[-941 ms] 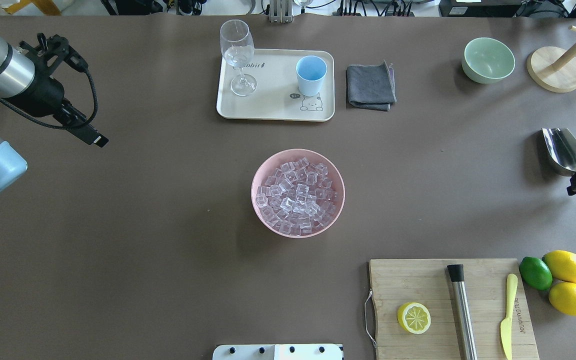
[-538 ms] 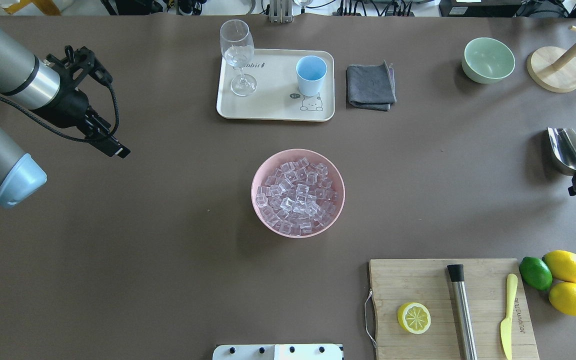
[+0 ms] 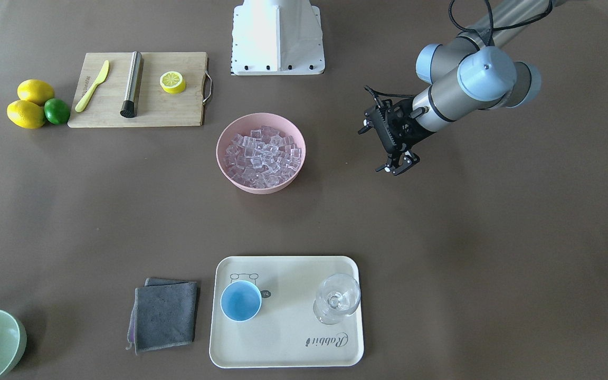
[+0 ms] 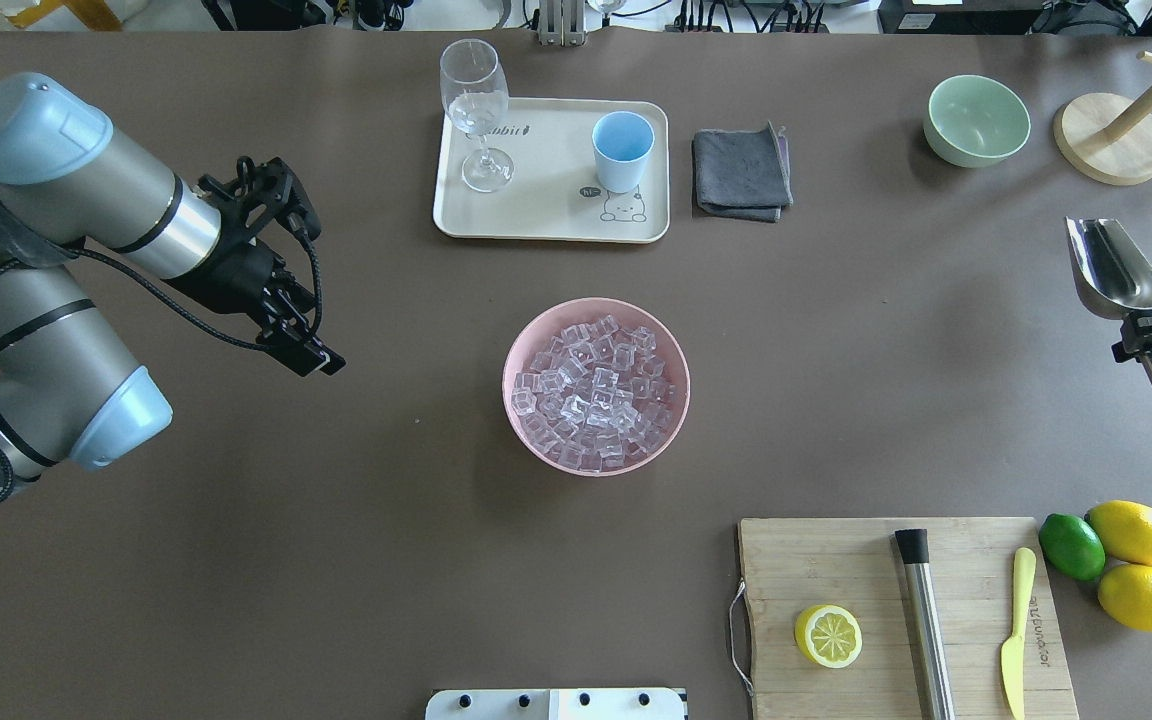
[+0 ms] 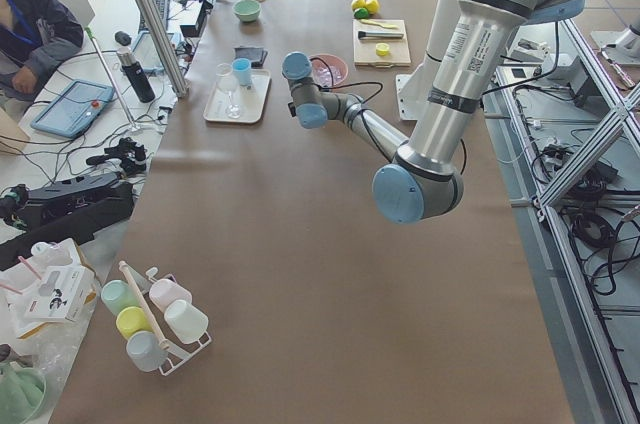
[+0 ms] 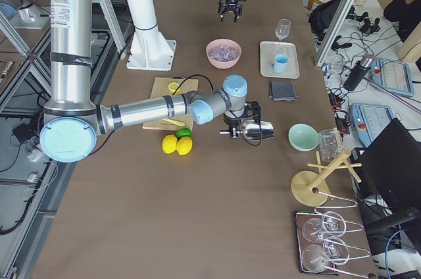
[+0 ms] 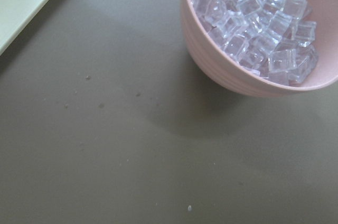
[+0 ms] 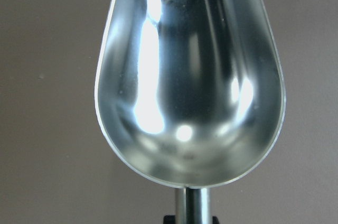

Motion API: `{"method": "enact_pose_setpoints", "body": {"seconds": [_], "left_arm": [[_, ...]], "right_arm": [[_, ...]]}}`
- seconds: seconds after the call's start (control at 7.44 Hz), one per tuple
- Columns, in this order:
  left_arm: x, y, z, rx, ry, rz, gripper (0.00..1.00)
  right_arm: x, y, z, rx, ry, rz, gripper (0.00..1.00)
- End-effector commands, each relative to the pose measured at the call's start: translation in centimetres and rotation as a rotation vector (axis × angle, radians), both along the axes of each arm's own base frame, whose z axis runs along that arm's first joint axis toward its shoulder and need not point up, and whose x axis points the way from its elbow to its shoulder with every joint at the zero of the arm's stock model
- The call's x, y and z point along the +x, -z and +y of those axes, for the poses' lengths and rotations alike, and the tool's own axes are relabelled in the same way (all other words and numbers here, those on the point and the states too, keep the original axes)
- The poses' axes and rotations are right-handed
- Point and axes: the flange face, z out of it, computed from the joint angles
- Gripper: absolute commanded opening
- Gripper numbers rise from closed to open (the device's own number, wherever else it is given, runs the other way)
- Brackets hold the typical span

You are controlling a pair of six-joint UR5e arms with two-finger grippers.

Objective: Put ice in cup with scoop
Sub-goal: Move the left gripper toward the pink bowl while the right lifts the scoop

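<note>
The steel scoop point(image 4: 1111, 265) hangs above the table at the far right, its handle clamped in my right gripper point(image 4: 1149, 338). Its trough point(image 8: 190, 76) is empty in the right wrist view. The ice point(image 4: 591, 390) fills the pink bowl point(image 4: 509, 385) at the table's middle. The light-blue cup point(image 4: 622, 148) stands upright and empty on the cream tray point(image 4: 546, 200) behind the bowl. My left gripper point(image 4: 311, 355) hovers left of the bowl, open and empty; its wrist view shows the ice point(image 7: 253, 18) and the bowl's wall point(image 7: 232, 71).
A wine glass point(image 4: 476, 100) stands on the tray beside the cup. A grey cloth point(image 4: 741, 172) lies right of the tray. A green bowl point(image 4: 976, 120) is back right. A cutting board point(image 4: 866, 570) with a steel cylinder point(image 4: 926, 630) is front right.
My left arm has swung in from the left edge toward the pink bowl. My right gripper has carried the scoop a little farther back along the table's right edge.
</note>
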Motion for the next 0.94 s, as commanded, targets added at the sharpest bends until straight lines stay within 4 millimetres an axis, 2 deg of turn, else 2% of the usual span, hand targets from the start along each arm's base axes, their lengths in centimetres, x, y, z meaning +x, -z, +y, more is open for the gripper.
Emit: {"method": "enact_pose_setpoints", "body": {"seconds": [0.0,0.13,0.27,0.4,0.54,0.67,0.81], "left_arm": [[5.0,0.1,1.1,0.191,0.068,0.136,0.98],[6.8,0.2,2.0,0.230,0.073,0.178,0.98],[7.8,0.2,2.5,0.270,0.090,0.223,0.98],[9.4,-0.1,3.3,0.299,0.084,0.267,0.98],[10.7,-0.9,3.3,0.332,0.073,0.291,0.98],[11.9,-1.6,3.7,0.454,0.046,0.280,0.98],[12.7,-1.5,3.9,0.473,0.047,0.277,0.98]], "right_arm": [[0.7,6.5,-0.4,0.292,0.146,0.048,0.00],[0.9,7.3,-0.2,0.404,0.225,0.082,0.00],[0.2,7.8,0.2,0.507,0.346,0.117,0.00],[-1.6,9.5,1.1,0.596,0.465,0.164,0.00],[-2.9,12.3,1.7,0.662,0.578,0.222,0.00],[-3.9,16.5,2.0,0.737,0.749,0.287,0.00],[-5.7,21.0,2.7,0.780,0.905,0.330,0.00]]}}
